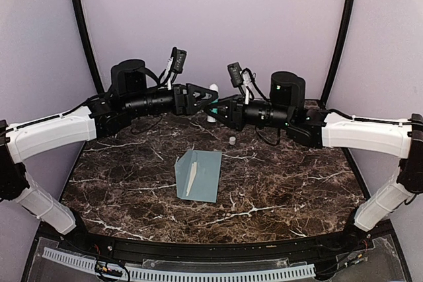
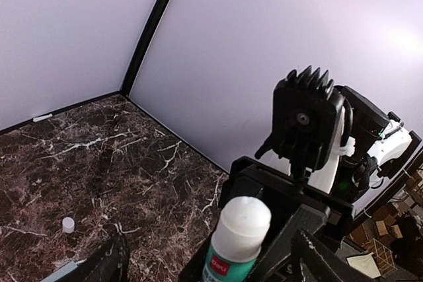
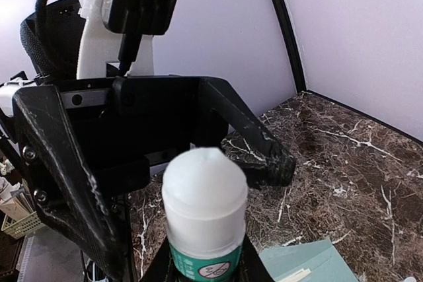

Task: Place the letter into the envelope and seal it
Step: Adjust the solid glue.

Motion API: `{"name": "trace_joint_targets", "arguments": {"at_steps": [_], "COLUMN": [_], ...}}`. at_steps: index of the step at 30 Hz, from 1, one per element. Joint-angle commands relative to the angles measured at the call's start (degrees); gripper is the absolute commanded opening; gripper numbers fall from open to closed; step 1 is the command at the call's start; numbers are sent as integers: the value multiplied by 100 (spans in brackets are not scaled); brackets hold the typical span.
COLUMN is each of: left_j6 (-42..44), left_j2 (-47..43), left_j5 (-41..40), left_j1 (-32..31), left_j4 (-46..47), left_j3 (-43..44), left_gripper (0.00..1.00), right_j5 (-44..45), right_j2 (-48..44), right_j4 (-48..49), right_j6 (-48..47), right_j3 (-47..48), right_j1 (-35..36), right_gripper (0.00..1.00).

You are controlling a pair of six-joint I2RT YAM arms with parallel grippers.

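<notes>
The pale blue-grey envelope [image 1: 198,175] lies flat mid-table, and a corner of it [image 3: 317,262] shows below the right wrist. A thin cream strip runs along its left part; I cannot tell whether that is the letter's edge. Above the back of the table, my right gripper [image 1: 217,111] [image 3: 206,272] is shut on the lower body of an upright white-and-green glue stick [image 1: 213,99] [image 3: 205,196] [image 2: 243,222]. My left gripper [image 1: 210,97] [image 2: 218,262] faces it, open. Its fingers [image 3: 254,146] stand wide to either side of the stick's white domed top, apart from it.
A small white cap-like piece [image 1: 232,141] [image 2: 68,224] stands on the dark marble table [image 1: 277,189] behind the envelope. Both forearms stretch inward over the table's back half. Pale walls with black corner posts [image 1: 84,28] close off the back and sides.
</notes>
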Motion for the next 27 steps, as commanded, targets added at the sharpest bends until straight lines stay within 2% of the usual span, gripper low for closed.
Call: {"name": "trace_joint_targets", "arguments": {"at_steps": [1,4,6,9,17,20,27], "left_j6": [-139,-208,-236,-234,-302,-310,-330], "left_j2": [22,66,99,154,207,223,185], "left_j5": [259,332,397,437,474,484,354], "left_j1": [2,-1,-1,-1,-9,-10,-10], "left_j4": [137,203,255,242,226,195,78], "left_j3": [119,128,130,136,153,153,197], "left_gripper": [83,80,74,63,41,29,9], "right_j5": [-160,-164,-160,-135,35,107,381], "right_j2": [-113,-71,-58,-48,1,42,-1], "right_j4": [171,88,43,-29,-184,-246,-271], "right_j6": [-121,-152,-162,-178,-179,-174,-140], "right_j3": [140,225,253,285,361,391,356], "right_j1": [77,111,121,138,140,140,140], "right_gripper": [0,0,0,0,0,0,0]}}
